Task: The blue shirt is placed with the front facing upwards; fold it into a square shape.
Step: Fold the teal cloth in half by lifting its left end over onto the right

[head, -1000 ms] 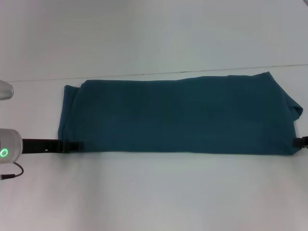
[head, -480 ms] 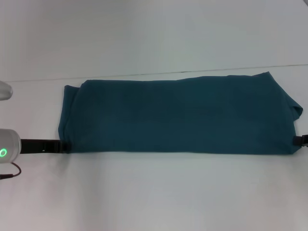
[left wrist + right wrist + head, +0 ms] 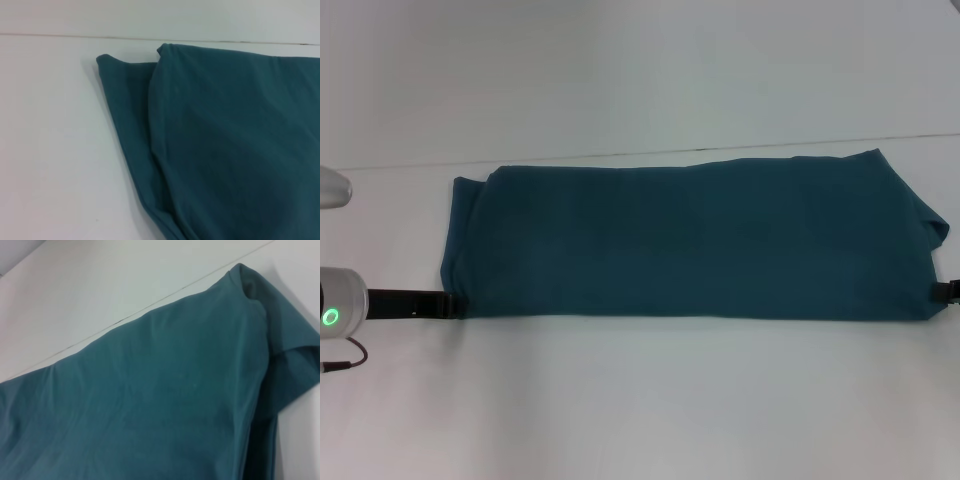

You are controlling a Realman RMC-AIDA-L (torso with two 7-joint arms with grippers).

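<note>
- The dark teal-blue cotton shirt [image 3: 690, 238] lies flat on the white table [image 3: 640, 410], folded into a long horizontal band with only plain fabric showing.
- At the band's left end, an under layer of cloth pokes out past the top layer; the left wrist view shows this stepped edge [image 3: 130, 125].
- The right end carries a small folded flap at its corner [image 3: 292, 347].
- The left gripper [image 3: 460, 303] rests low at the band's near-left corner, its dark tip touching the hem; its fingers are together.
- The right gripper [image 3: 948, 292] sits at the near-right corner by the picture's edge, mostly cut off; its finger state cannot be told.
</note>
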